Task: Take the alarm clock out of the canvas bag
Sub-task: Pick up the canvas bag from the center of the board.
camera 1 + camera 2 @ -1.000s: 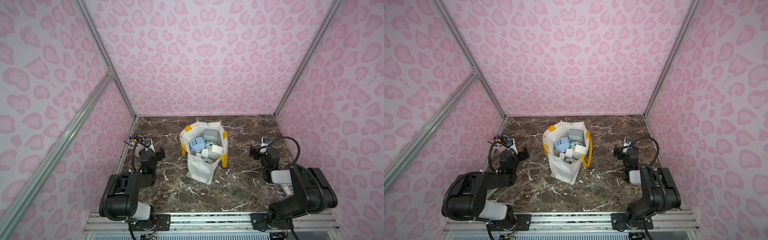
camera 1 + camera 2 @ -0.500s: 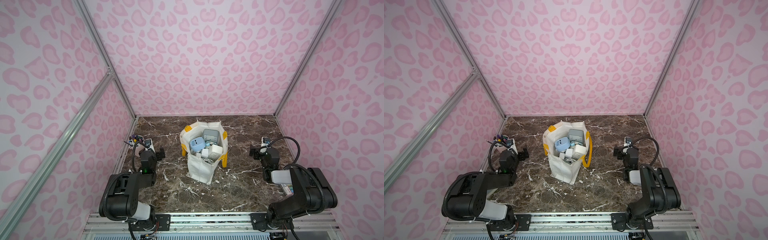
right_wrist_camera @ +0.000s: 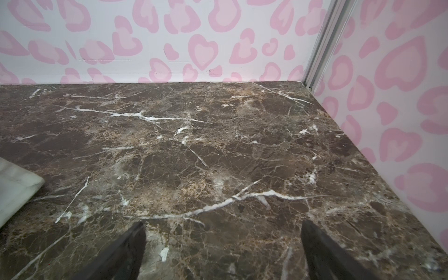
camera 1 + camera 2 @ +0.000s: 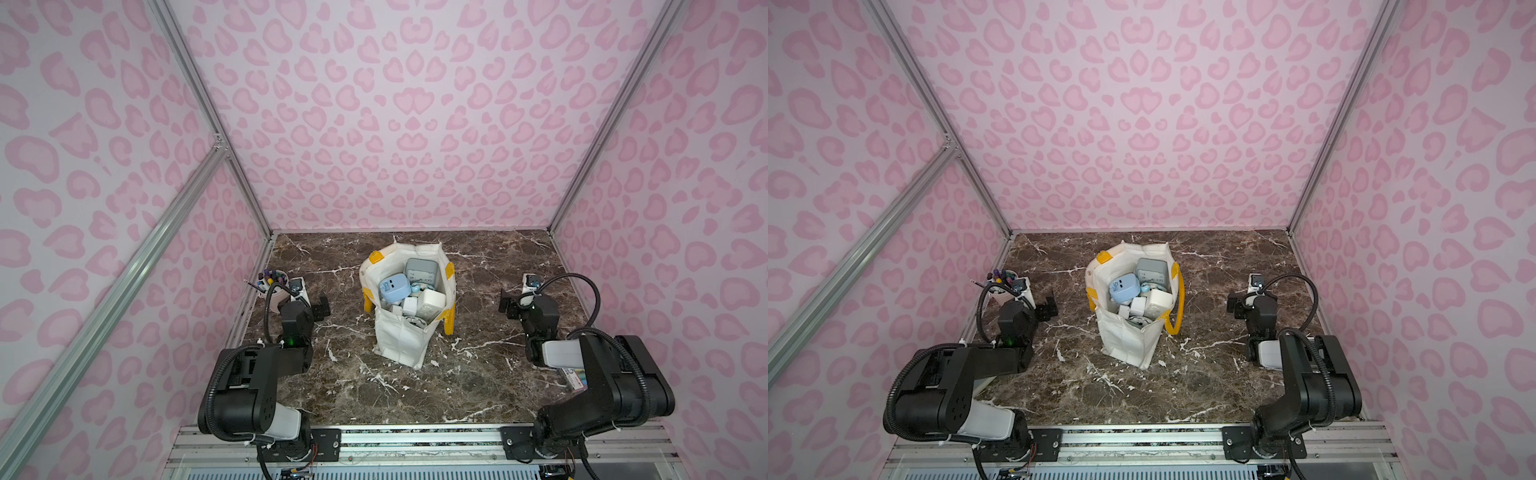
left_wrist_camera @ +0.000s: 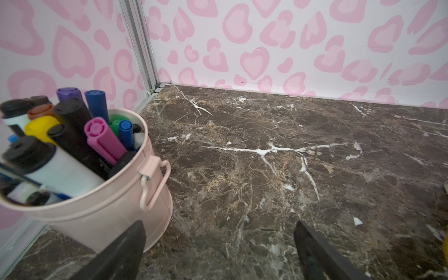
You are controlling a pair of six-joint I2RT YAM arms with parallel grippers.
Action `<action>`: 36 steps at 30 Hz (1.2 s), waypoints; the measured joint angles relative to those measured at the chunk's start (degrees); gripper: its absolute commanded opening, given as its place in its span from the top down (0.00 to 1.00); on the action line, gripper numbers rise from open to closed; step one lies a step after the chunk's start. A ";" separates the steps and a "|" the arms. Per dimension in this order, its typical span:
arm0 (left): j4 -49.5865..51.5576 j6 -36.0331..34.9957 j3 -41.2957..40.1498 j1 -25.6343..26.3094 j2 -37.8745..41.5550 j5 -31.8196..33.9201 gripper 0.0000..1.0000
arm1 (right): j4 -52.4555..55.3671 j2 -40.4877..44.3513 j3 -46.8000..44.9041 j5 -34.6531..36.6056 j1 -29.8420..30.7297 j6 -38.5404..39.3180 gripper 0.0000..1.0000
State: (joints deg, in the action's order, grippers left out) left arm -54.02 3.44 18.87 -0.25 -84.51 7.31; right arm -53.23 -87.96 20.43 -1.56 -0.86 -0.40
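Two hands: the left hand (image 4: 321, 306) and the right hand (image 4: 505, 304) are both released, jaws spread wide with nothing between them.
Left hand: low over the desk (image 4: 415, 395) on the robot's left side, well apart from the bag. In the left wrist view, one dark finger (image 5: 131, 242) sits just in front of the pink pen bucket (image 5: 109, 213); I cannot tell whether they touch.
Right hand: low over bare brown marble on the robot's right side, also well apart from the bag. The right wrist view (image 3: 223, 225) shows only desk between the fingertips.
Canvas bag: the canvas bag (image 4: 401, 340) stands upright near the middle of the desk, between the two hands, mouth open. A yellow strap handle (image 4: 1177, 316) hangs down its outer side.
Clocks: all inside the bag. A grey alarm clock (image 4: 422, 272) is at the far side, a blue alarm clock (image 4: 392, 289) beside it, and a white alarm clock (image 4: 432, 301) nearer. Smaller pieces underneath are too jumbled to name.
Pen bucket: by the left wall, filled with capped markers (image 5: 101, 140).
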 measured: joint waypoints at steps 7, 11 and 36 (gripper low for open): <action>20.85 2.14 14.14 -0.17 2.80 2.23 0.00 | 3.10 3.85 0.72 1.36 -1.07 -1.81 0.07; 34.80 5.66 28.28 -0.59 3.67 2.67 0.02 | 15.85 9.90 7.50 1.95 -3.23 -5.51 0.11; 60.06 20.28 33.68 18.84 18.36 0.20 0.01 | 59.06 9.64 43.25 -11.91 14.78 -17.94 0.23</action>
State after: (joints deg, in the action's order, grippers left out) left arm 6.04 23.73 52.56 18.59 -66.15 7.51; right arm 5.82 -78.32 63.68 -13.47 13.91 -18.35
